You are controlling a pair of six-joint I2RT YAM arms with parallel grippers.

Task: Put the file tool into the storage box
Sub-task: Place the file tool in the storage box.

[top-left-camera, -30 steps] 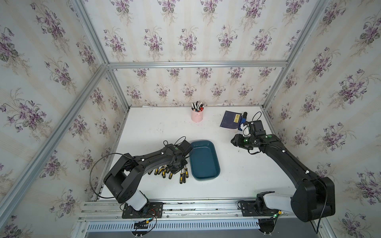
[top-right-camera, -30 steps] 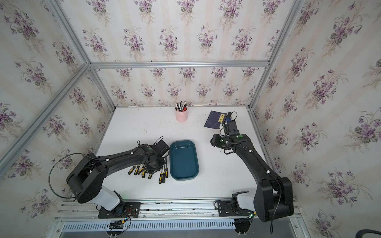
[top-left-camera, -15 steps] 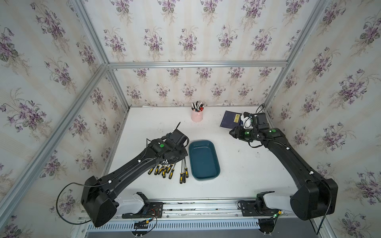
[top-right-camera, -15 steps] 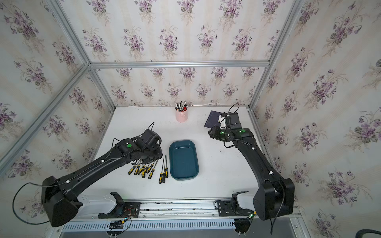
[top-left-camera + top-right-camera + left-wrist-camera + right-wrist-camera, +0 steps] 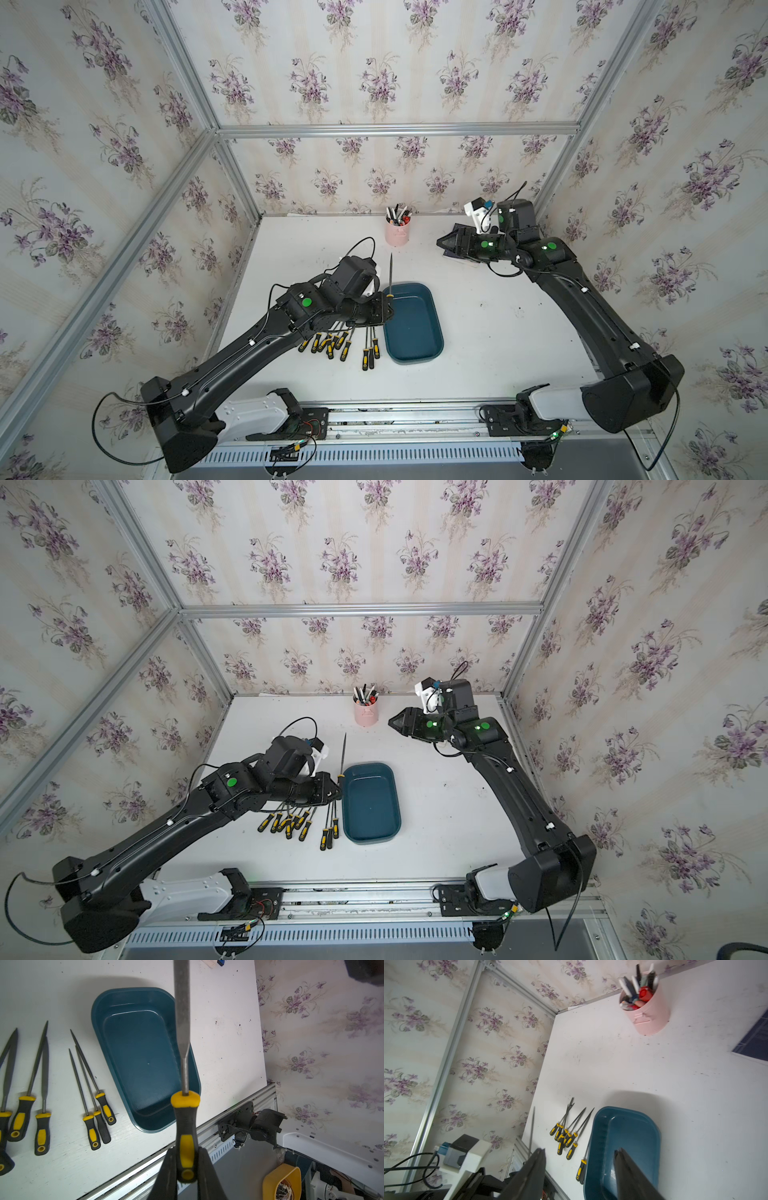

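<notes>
Bright, even light fills every view; soft shadows lie on the white surface. The right wrist view is slightly blurred.

One raised file tool, about nine files lying loose, one storage box, one pen cup, one notebook.

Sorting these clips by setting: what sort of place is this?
Likely a robot test cell, not a home: a white table boxed in by wallpapered panels on metal framing, with two arms bolted to a front rail.

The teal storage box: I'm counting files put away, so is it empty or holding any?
Empty. The storage box shows only bare floor; the held file hangs above it.
</notes>
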